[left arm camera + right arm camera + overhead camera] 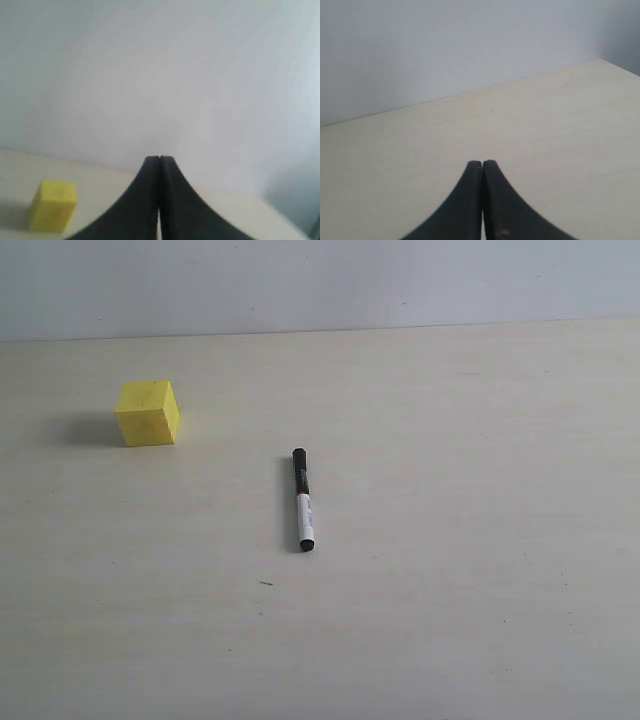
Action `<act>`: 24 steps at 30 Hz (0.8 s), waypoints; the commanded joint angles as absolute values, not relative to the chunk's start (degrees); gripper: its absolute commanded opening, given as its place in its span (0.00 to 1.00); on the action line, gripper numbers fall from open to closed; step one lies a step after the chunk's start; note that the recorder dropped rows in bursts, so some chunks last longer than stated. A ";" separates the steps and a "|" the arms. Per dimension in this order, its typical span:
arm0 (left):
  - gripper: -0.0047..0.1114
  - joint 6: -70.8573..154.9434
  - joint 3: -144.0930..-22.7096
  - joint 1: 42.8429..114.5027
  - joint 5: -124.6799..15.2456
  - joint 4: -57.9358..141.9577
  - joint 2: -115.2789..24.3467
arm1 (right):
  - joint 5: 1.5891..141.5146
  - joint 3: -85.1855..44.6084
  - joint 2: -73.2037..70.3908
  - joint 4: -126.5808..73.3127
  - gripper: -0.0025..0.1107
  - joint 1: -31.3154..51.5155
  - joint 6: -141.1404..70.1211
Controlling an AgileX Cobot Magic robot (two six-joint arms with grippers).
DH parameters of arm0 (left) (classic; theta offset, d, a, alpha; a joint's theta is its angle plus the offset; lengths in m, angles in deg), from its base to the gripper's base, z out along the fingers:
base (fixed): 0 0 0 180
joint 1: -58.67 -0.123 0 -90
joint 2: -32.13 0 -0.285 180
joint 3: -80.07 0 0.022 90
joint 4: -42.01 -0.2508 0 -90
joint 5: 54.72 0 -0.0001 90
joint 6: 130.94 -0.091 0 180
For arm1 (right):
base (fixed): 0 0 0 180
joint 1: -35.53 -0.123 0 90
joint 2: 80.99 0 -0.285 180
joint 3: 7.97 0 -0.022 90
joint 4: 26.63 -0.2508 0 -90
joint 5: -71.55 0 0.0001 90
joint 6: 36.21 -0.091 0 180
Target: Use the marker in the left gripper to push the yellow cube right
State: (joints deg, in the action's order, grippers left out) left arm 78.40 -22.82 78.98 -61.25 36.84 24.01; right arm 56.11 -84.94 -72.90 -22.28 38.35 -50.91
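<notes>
Closest to the exterior camera lies the marker (302,500), flat on the pale table (480,540), near the middle of the view. Its long axis runs almost straight away from the camera, the black cap at the far end and the short black end at the near one. No gripper holds it.

The yellow cube (147,413) stands on the table to the left of the marker and farther back, well apart from it, on the side where the left arm works.

Neither arm shows in the exterior view. In the left wrist view, the left gripper (159,159) has its two black jaws pressed together with nothing between them. The cube appears beyond the tips and off to one side of their line. The right gripper (482,162) is pressed together too and empty, with only bare table ahead.

I judge that the marker must first be picked up, so the left jaws have to spread. For a push to the right, the marker then has to come to the cube's left face, the side away from where the marker now lies.
</notes>
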 commanded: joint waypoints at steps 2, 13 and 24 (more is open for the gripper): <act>0.04 91.63 -22.71 79.32 -92.70 36.82 24.35 | 56.46 -85.19 -73.20 -22.20 0.02 38.67 -50.95; 0.04 76.01 -56.60 79.32 -55.08 39.83 -2.59 | 56.46 -85.19 -73.20 -22.20 0.02 38.67 -50.95; 0.04 71.38 -79.92 83.46 -11.14 42.72 -53.08 | 56.46 -85.19 -73.20 -22.20 0.02 38.67 -50.95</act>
State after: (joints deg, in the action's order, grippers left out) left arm 74.94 -75.36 80.67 -18.59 40.13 -44.09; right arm 56.11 -84.94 -72.90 -22.28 38.35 -50.91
